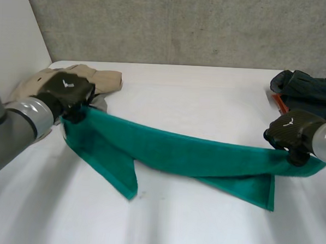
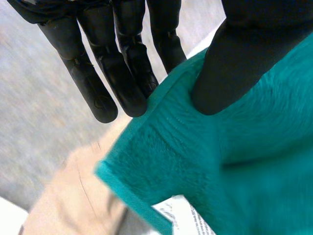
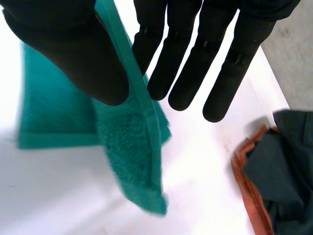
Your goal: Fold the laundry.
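I am holding the green towel (image 1: 178,153) stretched between both hands above the white table (image 1: 201,228). Its long axis is running straight from one hand to the other.

The left hand (image 1: 66,92) is gripping one end of the towel. In the left wrist view its thumb (image 2: 239,63) is pressing into the pile while its straight fingers (image 2: 122,83) are backing the hem, so it is pinching the cloth. The right hand (image 1: 291,134) is gripping the opposite end. In the right wrist view the hem is passing between its thumb (image 3: 73,54) and its straight fingers (image 3: 190,63), again a pinch.

The upper edge is sagging in a shallow curve between the two grips. Two lower corners are drooping from it toward the table. A beige garment (image 1: 99,77) is lying just beyond the towel's left-hand end. A dark garment (image 1: 309,88) with an orange cloth (image 1: 280,102) is lying just beyond its right-hand end.

The hands are well apart, one at each end, so neither is nearer the cloth. I judge the coming move turns on keeping that span and laying the towel out flat on the table.
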